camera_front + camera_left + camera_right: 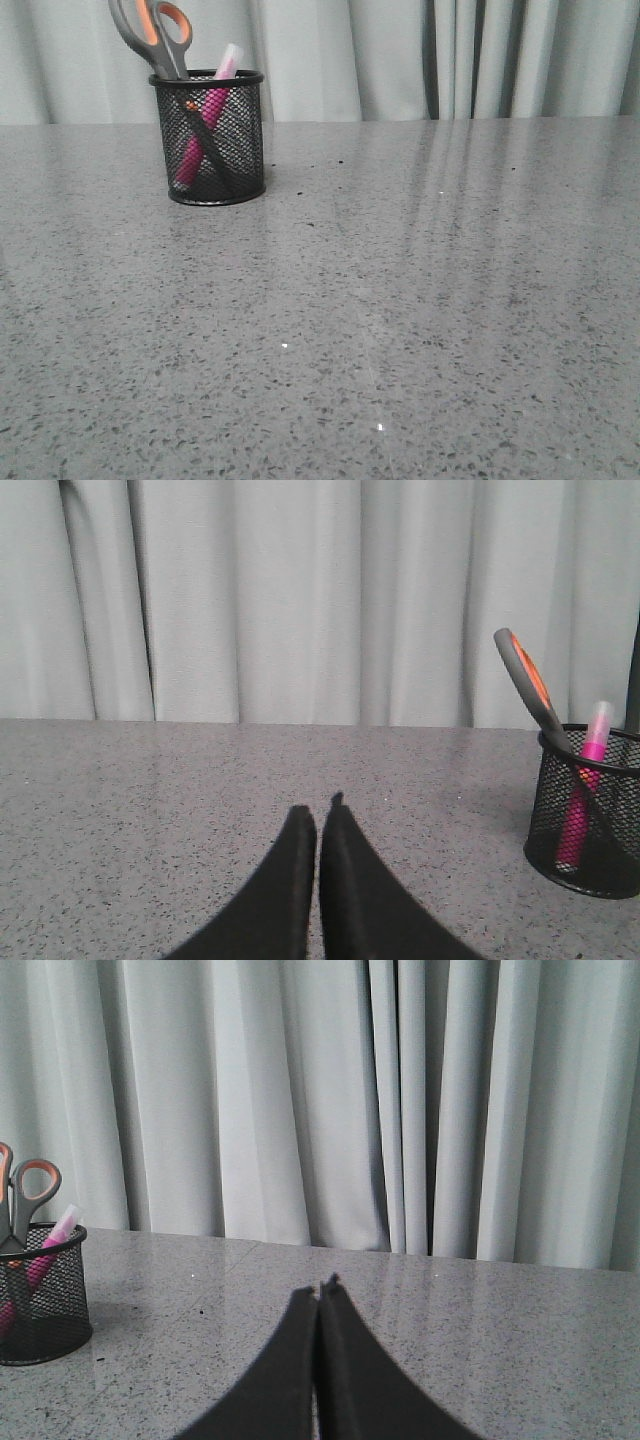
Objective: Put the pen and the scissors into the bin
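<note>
In the front view, a small black wire-mesh cylindrical bin [208, 140] stands upright on the grey speckled stone table [400, 300] at about ten o'clock, before pale curtains [450, 55]. Inside it lean the slim magenta-pink pen with a whitish cap [212, 105] and the grey-handled scissors with orange-lined loops [155, 35], handles up above the rim; neither arm shows here. In the left wrist view, the left gripper [318, 815] has its black fingers pressed together, holding nothing, well apart from the bin [588, 815] at three o'clock. In the right wrist view, the right gripper [320, 1295] is likewise closed and empty, the bin [40, 1295] at nine o'clock.
</note>
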Motion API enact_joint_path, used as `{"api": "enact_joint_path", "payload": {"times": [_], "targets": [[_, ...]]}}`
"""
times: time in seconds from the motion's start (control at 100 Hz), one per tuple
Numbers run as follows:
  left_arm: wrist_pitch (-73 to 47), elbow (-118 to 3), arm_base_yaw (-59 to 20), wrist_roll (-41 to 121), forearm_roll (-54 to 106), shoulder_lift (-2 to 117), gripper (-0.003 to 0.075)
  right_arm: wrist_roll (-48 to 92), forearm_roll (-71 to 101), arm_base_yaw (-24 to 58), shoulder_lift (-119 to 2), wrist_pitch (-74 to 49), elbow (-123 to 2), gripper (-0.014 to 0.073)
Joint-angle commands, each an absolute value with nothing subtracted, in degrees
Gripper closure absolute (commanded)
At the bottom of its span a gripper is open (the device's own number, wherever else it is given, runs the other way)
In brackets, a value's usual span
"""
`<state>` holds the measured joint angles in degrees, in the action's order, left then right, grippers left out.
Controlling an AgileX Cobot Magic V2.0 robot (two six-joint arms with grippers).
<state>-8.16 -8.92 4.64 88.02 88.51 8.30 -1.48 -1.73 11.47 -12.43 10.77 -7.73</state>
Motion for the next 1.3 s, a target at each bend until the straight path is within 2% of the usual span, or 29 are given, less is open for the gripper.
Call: {"api": "enact_joint_path", "payload": {"times": [0.0,0.06,0.14,0.33,0.5,0.71,0.93,0.99,1.29], "targets": [[-8.15,-10.54,4.23,87.52,88.09,8.76,0.0739,-0.98,-1.8,11.03,-12.73,14.83,-9.08,0.0662],[-8.15,-11.41,4.23,83.27,82.7,8.76,0.0739,-0.98,-1.8,11.03,-12.73,14.83,-9.08,0.0662],[-7.11,-12.66,4.23,69.3,66.17,8.76,0.0739,-0.98,-1.8,11.03,-12.73,14.83,-9.08,0.0662],[-1.79,-12.25,4.23,20.82,22.03,8.76,0.0739,-0.98,-1.8,11.03,-12.73,14.83,-9.08,0.0662],[-0.98,-9.91,3.62,4.7,3.61,7.73,0.0739,-0.98,-1.8,11.03,-12.73,14.83,-9.08,0.0662],[2.21,-4.09,-2.07,2.66,0.0,4.85,0.0739,-0.98,-1.8,11.03,-12.73,14.83,-9.08,0.0662],[2.21,2.75,-2.08,2.22,0.0,-0.22,0.0739,-0.98,-1.8,11.03,-12.73,14.83,-9.08,0.0662],[-1.23,2.63,-2.08,2.22,0.0,-2.33,0.0739,-0.98,-1.8,11.03,-12.73,14.83,-9.08,0.0662],[-0.68,2.63,-1.97,2.22,0.9,-2.07,0.0739,-0.98,-1.8,11.03,-12.73,14.83,-9.08,0.0662]]}}
